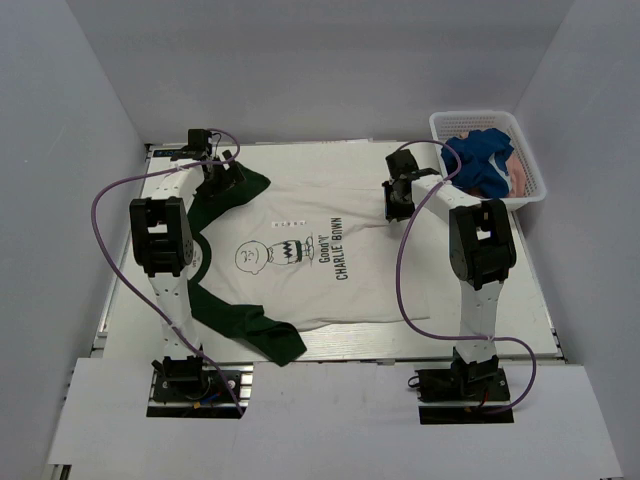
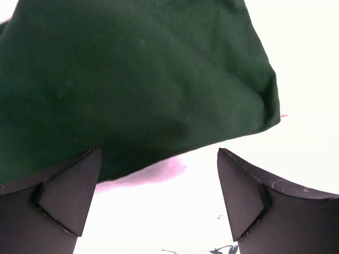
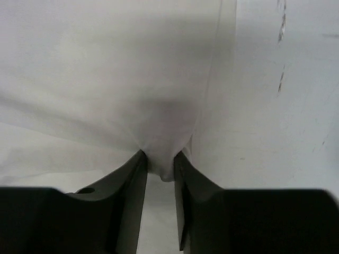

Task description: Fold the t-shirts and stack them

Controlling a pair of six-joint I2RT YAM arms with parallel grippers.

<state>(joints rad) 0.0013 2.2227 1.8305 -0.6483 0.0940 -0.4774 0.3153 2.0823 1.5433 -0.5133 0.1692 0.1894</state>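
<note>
The cream t-shirt point(image 1: 300, 250) with dark green sleeves and black Charlie Brown print lies spread flat across the table. My left gripper point(image 1: 222, 178) is open just over the far dark green sleeve point(image 2: 132, 79), with nothing between its fingers point(image 2: 63, 196). My right gripper point(image 1: 398, 200) is shut on a pinch of the cream shirt's hem point(image 3: 161, 159) short of the shirt's far right corner. A blue shirt point(image 1: 478, 152) and a dusty pink shirt point(image 1: 505, 178) lie bunched in the basket.
The white mesh basket point(image 1: 530, 175) stands at the table's far right corner. The near green sleeve point(image 1: 265, 335) lies crumpled by the front edge. Purple cables loop off both arms. Grey walls close in on three sides.
</note>
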